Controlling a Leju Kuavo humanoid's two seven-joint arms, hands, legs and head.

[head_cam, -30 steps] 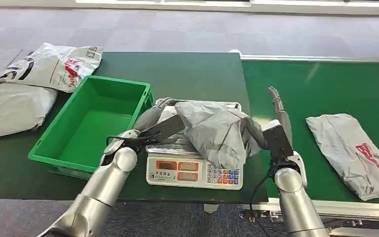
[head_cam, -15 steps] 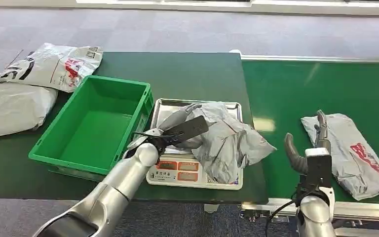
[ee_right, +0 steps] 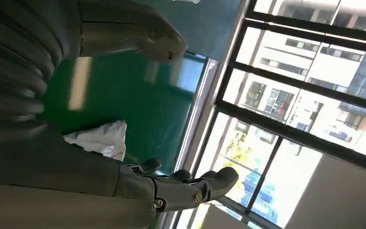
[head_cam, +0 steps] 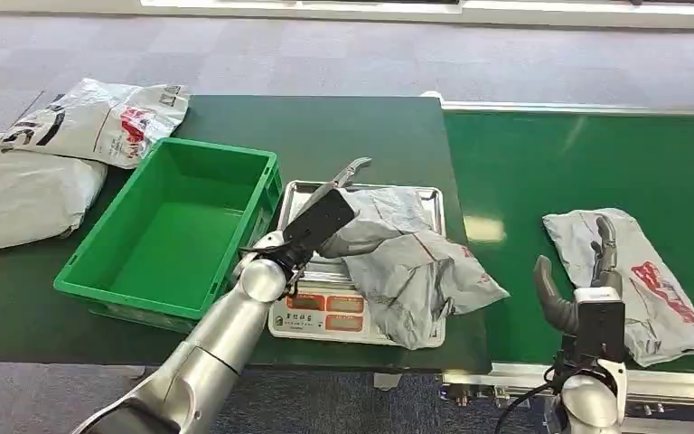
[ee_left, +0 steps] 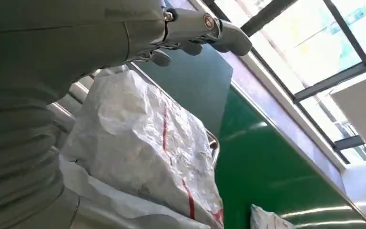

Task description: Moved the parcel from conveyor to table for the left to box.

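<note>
Grey parcel [head_cam: 411,262] on scale [head_cam: 354,315] (crumpled), left robot hand [head_cam: 323,217] over it

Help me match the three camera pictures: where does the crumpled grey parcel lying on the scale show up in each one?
Head view: the grey parcel lies on the scale, centre, under the left hand.
Left wrist view: it takes up the middle, beside the hand's fingers.
Right wrist view: not in it.
Shared landmark: the green conveyor belt, also at and.
</note>
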